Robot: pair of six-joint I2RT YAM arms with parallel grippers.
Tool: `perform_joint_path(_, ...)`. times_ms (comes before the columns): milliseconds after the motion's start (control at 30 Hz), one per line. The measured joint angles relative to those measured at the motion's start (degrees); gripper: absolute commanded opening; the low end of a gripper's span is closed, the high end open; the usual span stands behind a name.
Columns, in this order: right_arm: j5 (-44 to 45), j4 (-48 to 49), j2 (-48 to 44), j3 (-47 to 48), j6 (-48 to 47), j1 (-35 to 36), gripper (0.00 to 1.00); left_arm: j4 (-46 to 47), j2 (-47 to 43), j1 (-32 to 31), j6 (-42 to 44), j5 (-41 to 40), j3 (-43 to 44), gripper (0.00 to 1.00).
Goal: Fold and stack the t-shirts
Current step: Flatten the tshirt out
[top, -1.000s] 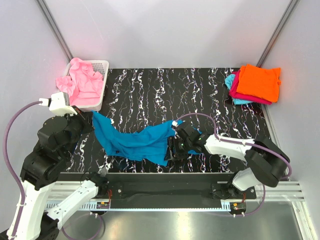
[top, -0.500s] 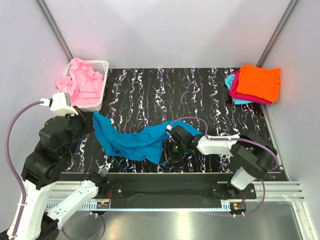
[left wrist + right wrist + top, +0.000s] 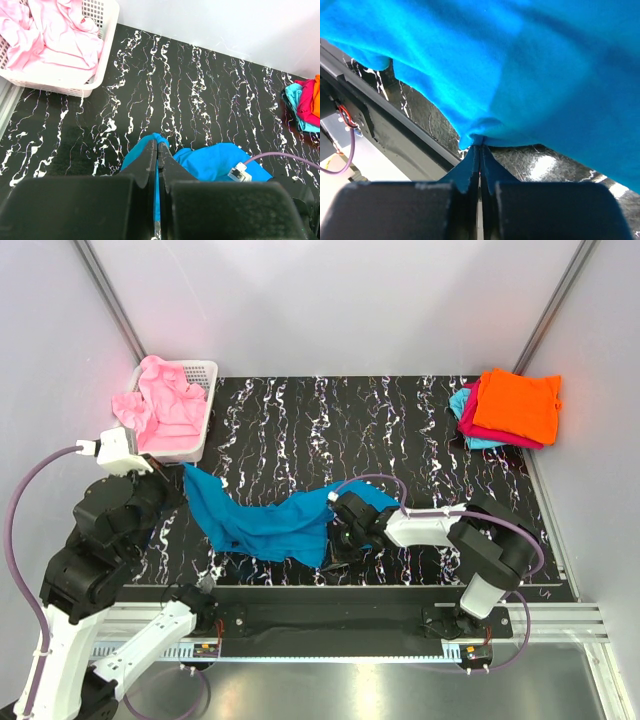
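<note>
A crumpled teal-blue t-shirt (image 3: 265, 522) lies stretched across the near left of the black marbled table. My left gripper (image 3: 187, 474) is shut on the shirt's far left corner; in the left wrist view a strip of blue cloth (image 3: 159, 175) runs between the closed fingers of that gripper (image 3: 158, 145). My right gripper (image 3: 335, 540) is at the shirt's near right edge. In the right wrist view that gripper (image 3: 480, 148) is shut on a pinch of the blue hem, and the shirt (image 3: 520, 65) spreads above it.
A white mesh basket (image 3: 205, 412) at the back left holds a pink t-shirt (image 3: 165, 405). At the back right is a stack with an orange t-shirt (image 3: 518, 405) over a magenta one (image 3: 490, 432) and a light cyan one (image 3: 462, 400). The table's metal front rail (image 3: 380, 120) is close by the right gripper.
My right gripper has slid left along the shirt's near edge and shut on the hem. The left gripper has kept its hold, with hardly any movement.
</note>
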Motion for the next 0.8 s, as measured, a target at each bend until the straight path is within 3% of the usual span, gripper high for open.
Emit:
perform_joint_path(300,3.93,-5.60,-1.05,1.79,-1.49,0.26,0.00,0.00,-0.22,0.00,0.00,-0.13,0.00,0.00)
perform_joint_path(800,17.33,-19.17,-10.73,4.74,-4.70,0.26,0.00,0.00,-0.22,0.00,0.26,-0.46,0.00,0.00)
